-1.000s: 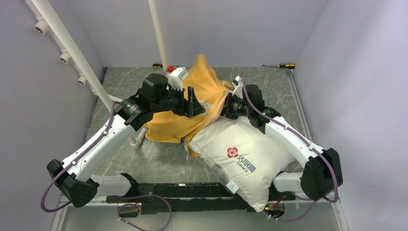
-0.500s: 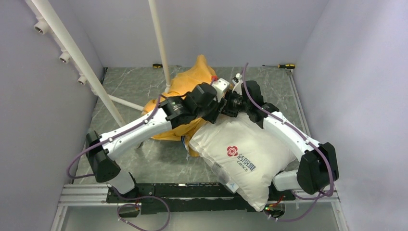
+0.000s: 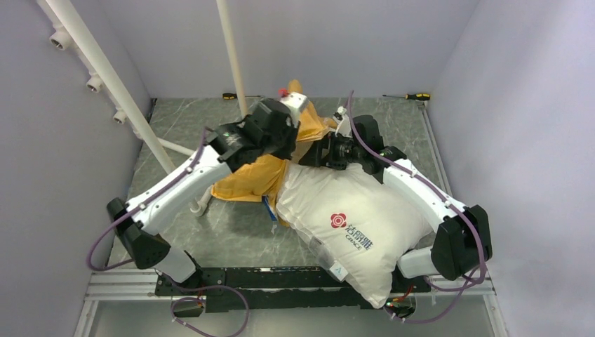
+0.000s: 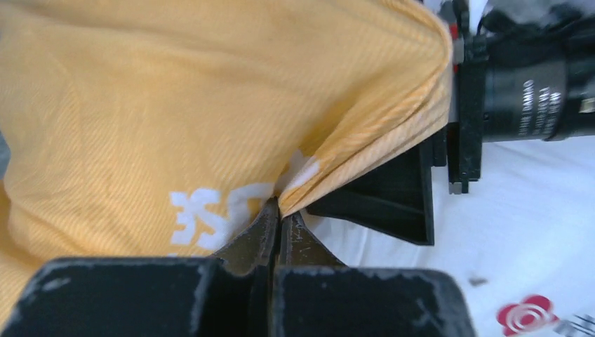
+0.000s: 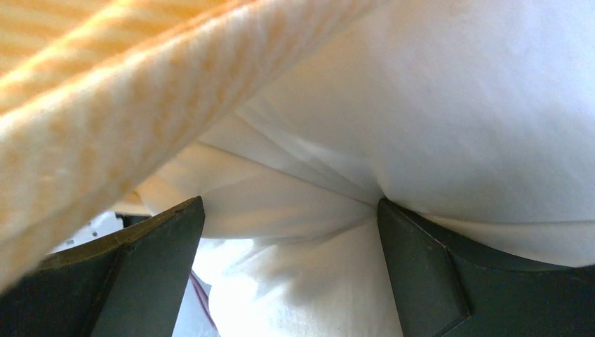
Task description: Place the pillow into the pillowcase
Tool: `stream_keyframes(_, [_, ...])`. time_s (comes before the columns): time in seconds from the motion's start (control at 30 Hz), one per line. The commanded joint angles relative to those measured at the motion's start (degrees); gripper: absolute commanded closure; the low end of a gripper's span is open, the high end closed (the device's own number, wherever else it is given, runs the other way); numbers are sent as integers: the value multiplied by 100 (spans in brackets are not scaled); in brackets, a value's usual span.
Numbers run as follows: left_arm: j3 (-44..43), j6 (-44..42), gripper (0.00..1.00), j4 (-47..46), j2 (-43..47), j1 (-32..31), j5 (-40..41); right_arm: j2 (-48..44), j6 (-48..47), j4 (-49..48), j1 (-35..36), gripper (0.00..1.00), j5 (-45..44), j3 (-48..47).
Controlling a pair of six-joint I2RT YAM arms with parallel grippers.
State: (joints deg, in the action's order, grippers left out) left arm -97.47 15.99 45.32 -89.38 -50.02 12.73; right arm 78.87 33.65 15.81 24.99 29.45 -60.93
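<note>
The plump white pillow (image 3: 351,217) with its red logo lies at the near right of the table, far corner toward the arms' tips. Left of it, the yellow-orange pillowcase (image 3: 249,179) is bunched, and its white lettering (image 4: 210,214) shows in the left wrist view. My left gripper (image 4: 281,208) is shut on a folded edge of the pillowcase (image 4: 351,168), right beside the right gripper's black finger (image 4: 393,203). My right gripper (image 5: 288,246) stands wide open against the pillow's corner (image 5: 435,105). White pillow fabric bulges between its fingers (image 5: 140,267), and a pillowcase edge (image 5: 91,133) hangs over it.
Two white poles (image 3: 231,56) (image 3: 105,77) rise from the back left of the grey marble table (image 3: 175,126). A screwdriver (image 3: 418,96) lies at the back right and another (image 3: 229,95) at the back middle. Purple walls close in on three sides.
The left gripper has gone from open to shut on the pillowcase edge. The left arm swung right toward the right gripper, then drew back. The right arm barely moved.
</note>
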Motion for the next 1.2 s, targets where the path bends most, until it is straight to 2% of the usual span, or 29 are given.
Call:
stream_keyframes(0.0, [65,547,100,-341,871,733,-1130,-178,-840,396,-85,0,544,57])
stream_keyframes(0.2, [-139,1032,100,-447,939,1269,-2178,-671,-1469,174,-82,1,1293,345])
stream_keyframes(0.37, [-160,1458,100,-651,1034,1644,-2620,-966,-2076,603,-82,2,1127,357])
stream_keyframes(0.47, [146,1689,100,-1147,1181,1842,-3003,-794,-2338,1003,-82,11,1486,162])
stream_keyframes(0.53, [249,1662,100,-1279,1237,1894,-3165,-1014,-2113,658,-74,10,1652,317])
stream_keyframes(0.63, [166,1599,100,-985,1166,1908,-3162,-1476,-1734,132,53,10,1500,438])
stream_keyframes(0.77, [98,1530,100,-629,1136,1912,-3292,-1846,-1878,-46,920,17,245,333])
stream_keyframes(0.83, [170,1513,100,-541,1182,1915,-3306,-1898,-1974,-170,1437,18,-488,285])
stream_keyframes(0.97, [204,1545,100,-309,1216,1909,-3427,-1729,-2078,-286,2198,14,-1796,395])
stream_keyframes(1.17, [334,1737,100,-524,1349,1913,-4051,-896,-1830,-621,3190,6,-4448,892])
